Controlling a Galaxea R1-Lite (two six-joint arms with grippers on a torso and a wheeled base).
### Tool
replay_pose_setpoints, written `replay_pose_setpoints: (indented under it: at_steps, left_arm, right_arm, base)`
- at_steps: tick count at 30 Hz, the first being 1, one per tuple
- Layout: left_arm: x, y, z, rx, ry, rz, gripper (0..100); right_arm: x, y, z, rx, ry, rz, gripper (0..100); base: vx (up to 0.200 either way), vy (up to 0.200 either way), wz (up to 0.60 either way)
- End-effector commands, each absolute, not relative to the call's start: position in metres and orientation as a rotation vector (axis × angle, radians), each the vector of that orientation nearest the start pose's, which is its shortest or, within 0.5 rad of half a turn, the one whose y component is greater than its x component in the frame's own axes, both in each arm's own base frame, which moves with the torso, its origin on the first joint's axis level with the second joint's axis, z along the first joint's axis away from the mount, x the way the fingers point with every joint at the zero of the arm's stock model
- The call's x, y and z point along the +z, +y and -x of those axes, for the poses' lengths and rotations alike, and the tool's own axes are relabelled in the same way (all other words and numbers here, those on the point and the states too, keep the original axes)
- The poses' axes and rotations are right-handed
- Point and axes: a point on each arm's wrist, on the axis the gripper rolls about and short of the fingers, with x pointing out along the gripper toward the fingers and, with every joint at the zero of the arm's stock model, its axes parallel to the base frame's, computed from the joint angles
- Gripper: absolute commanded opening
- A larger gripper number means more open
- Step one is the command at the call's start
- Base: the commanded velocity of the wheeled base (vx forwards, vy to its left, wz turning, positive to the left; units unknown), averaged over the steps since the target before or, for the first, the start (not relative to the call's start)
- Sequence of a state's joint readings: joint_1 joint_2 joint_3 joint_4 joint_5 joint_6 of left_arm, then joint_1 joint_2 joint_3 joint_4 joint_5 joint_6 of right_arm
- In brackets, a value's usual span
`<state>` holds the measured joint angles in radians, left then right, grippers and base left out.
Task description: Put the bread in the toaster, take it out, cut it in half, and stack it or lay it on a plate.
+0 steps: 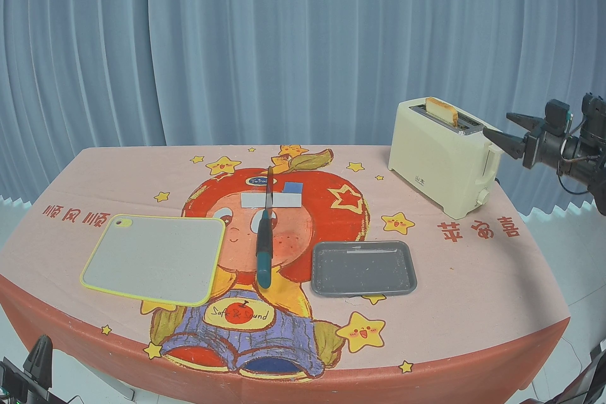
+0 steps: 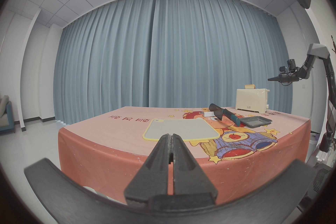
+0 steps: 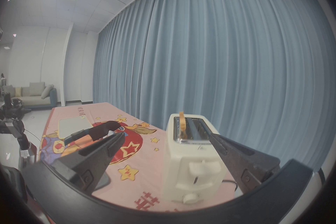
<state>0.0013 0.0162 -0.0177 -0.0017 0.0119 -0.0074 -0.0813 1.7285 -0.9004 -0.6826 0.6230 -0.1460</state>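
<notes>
Right gripper (image 1: 497, 124), jaws released, should leave the toasted bread slice (image 1: 441, 110) just ahead in the cream plastic toaster (image 1: 435, 165) and move down by the lever end, closing empty; left gripper (image 2: 171, 138) clenched.

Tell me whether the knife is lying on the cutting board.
No, the knife rests between the cutting board and the grey tray, with its blade across a small white block.

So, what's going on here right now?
Nothing is held. A bread slice sticks up from the toaster. The right gripper, jaws open, hangs beside the toaster at slot height. The left gripper, jaws shut, sits low off the table. The knife, cutting board and grey plate lie untouched.
</notes>
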Motion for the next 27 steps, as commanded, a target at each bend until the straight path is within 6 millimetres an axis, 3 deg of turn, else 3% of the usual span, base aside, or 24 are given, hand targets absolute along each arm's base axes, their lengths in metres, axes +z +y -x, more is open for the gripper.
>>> replay_pose_setpoints:
  at_steps: [1, 8, 11, 22, 23, 27]
  left_arm:
    - [0.076, 0.0, 0.023, 0.014, -0.002, 0.008, 0]
    - [0.076, 0.0, 0.023, 0.014, -0.003, 0.008, 0]
    - [0.076, 0.0, 0.023, 0.012, -0.002, 0.008, 0]
    - [0.076, 0.0, 0.023, 0.014, -0.002, 0.008, 0]
    - [0.076, 0.0, 0.023, 0.014, -0.003, 0.008, 0]
    - [0.076, 0.0, 0.023, 0.012, -0.003, 0.006, 0]
  right_arm:
    - [0.209, -0.01, -0.271, 0.535, 0.092, 0.077, 100]
    - [0.189, -0.003, -0.227, 0.554, 0.154, 0.055, 100]
    - [0.171, -0.004, -0.208, 0.546, 0.214, 0.028, 100]
    - [0.157, -0.017, -0.212, 0.484, 0.269, 0.004, 100]
    - [0.155, -0.018, -0.212, 0.48, 0.278, -0.001, 0]
    - [0.149, -0.017, -0.222, 0.48, 0.315, -0.037, 0]
  base:
    - [0.0, 0.0, 0.0]
    - [0.0, 0.0, 0.0]
    - [0.0, 0.0, 0.0]
    - [0.0, 0.0, 0.0]
    - [0.0, 0.0, 0.0]
    - [0.0, 0.0, 0.0]
